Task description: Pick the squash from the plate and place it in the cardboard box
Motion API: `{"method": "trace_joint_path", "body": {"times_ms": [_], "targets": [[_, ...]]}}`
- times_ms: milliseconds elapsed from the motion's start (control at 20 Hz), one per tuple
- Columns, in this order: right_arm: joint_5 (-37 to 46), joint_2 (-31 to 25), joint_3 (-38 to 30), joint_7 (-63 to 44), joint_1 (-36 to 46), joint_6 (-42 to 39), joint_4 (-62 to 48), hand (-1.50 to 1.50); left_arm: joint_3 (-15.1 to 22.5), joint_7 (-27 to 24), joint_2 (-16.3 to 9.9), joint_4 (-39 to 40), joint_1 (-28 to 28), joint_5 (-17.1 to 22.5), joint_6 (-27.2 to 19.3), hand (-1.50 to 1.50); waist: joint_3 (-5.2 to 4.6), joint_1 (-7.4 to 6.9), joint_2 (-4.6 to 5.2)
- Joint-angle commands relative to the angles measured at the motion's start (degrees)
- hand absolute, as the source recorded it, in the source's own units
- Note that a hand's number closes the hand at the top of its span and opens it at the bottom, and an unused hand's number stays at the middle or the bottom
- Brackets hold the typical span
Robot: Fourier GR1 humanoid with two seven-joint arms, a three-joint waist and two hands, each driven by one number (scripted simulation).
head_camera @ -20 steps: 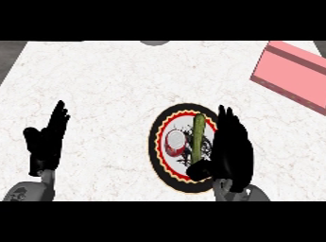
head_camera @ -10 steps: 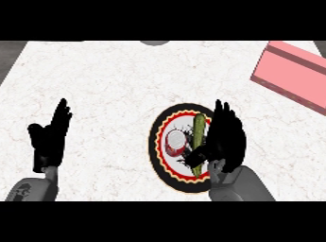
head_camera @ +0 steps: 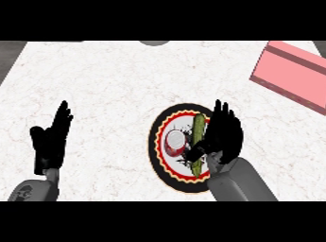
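Head view: my right hand (head_camera: 221, 134) sits over the right side of the round plate (head_camera: 167, 168), which has a black rim, a yellow-and-red band and a pale centre. The squash (head_camera: 197, 142), a long green piece, lies upright in the view on the plate's right half, just left of my palm. My fingers point away from me, mostly straight, with the thumb bent in toward the lower part of the squash. I cannot see the fingers wrapped round it, so I record the hand as open beside it, touching or nearly touching; which of the two I cannot tell.

Step in hand, as I judge it: the grasp, at its very start. The squash is on the plate and not lifted.

Next move calls for curling fingers and thumb round the squash's middle, then lifting it straight up so it leaves the plate without dragging it. After that comes a carry up and to the right, toward the cardboard box (head_camera: 298, 75), which shows pink here, lies tilted near the desk's (head_camera: 109, 80) far right corner, and is well apart from the plate.

My left hand (head_camera: 50, 142) rests at lower left, fingers up and relaxed, holding nothing.

Writing, brands, labels: none readable. The plate's pattern is ornament only.
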State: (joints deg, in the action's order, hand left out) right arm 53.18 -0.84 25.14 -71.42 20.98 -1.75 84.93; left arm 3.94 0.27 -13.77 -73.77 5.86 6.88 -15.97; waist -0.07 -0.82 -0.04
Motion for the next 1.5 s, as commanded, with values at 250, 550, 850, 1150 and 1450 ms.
{"method": "trace_joint_path", "body": {"times_ms": [250, 550, 850, 1150, 1450], "targets": [[-1.1, 0.8, -1.0, -13.8, 2.9, 0.4, -4.7, -1.5, -1.0, 0.3, -0.3, -0.5, -0.8, 0.4, 0.7, 0.0, 0.02, -0.14, -0.14], [-3.0, 0.8, -0.7, -13.8, 4.9, 1.9, -8.6, -1.5, -1.1, -0.2, 0.1, 0.9, 0.1, -0.3, 0.8, 0.0, 0.03, 0.02, 0.05], [-2.2, 0.8, 1.9, -11.9, 1.3, 4.1, -9.9, -1.5, -0.2, 2.2, 1.1, -3.2, 0.0, -0.8, -0.1, 0.0, 0.09, 0.1, -0.11], [-3.4, 0.8, 0.5, -10.4, 3.1, 6.4, -12.5, -1.5, -1.5, 0.1, 1.1, 1.5, 1.3, -1.1, 0.8, 0.0, 0.05, 0.52, 0.09], [-5.4, 0.8, 1.0, -9.4, 5.6, 9.6, -16.6, -1.5, -2.1, 1.2, 1.4, 1.3, 2.1, -0.6, 1.5, 0.0, 0.07, 0.26, 0.1]]}}
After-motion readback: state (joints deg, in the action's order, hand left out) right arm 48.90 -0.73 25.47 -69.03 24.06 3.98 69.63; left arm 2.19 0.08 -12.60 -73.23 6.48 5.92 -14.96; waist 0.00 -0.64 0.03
